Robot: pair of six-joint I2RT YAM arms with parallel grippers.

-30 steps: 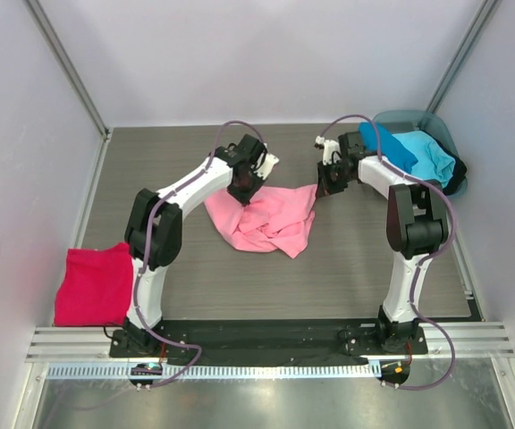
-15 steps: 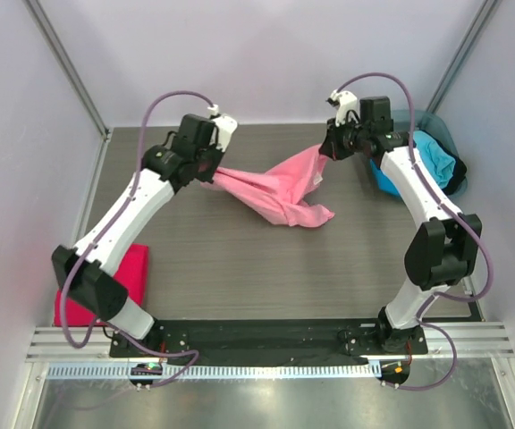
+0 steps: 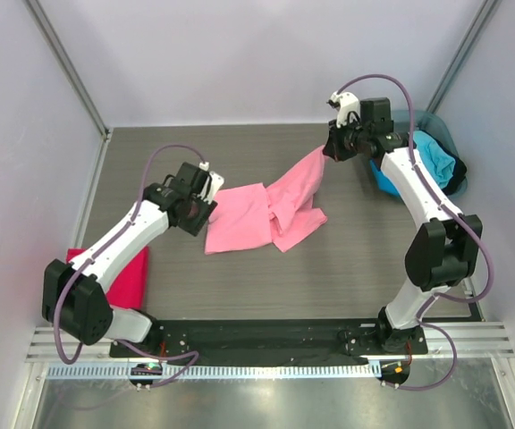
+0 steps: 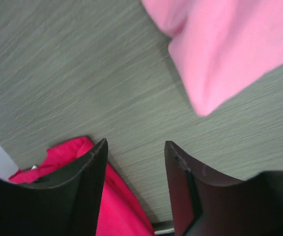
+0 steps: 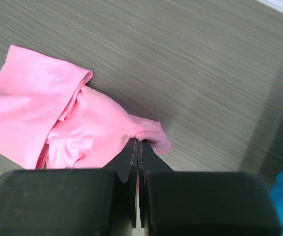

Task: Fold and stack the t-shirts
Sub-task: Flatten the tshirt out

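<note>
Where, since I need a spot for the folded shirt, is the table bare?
Bare: the wide near strip between pink shirt and arm bases, and the far-left corner beyond the left pincer. Crowded: far right, tub with blue shirts; near left, crimson shirt.

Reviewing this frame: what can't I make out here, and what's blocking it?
Crimson shirt: top view, the left arm crosses it; whether it is folded is unclear.
Tub: top view, the right arm covers part of it; the shirts inside cannot be counted.
Pink shirt: right wrist view, the right gripper hides its lower part with its own body.
</note>
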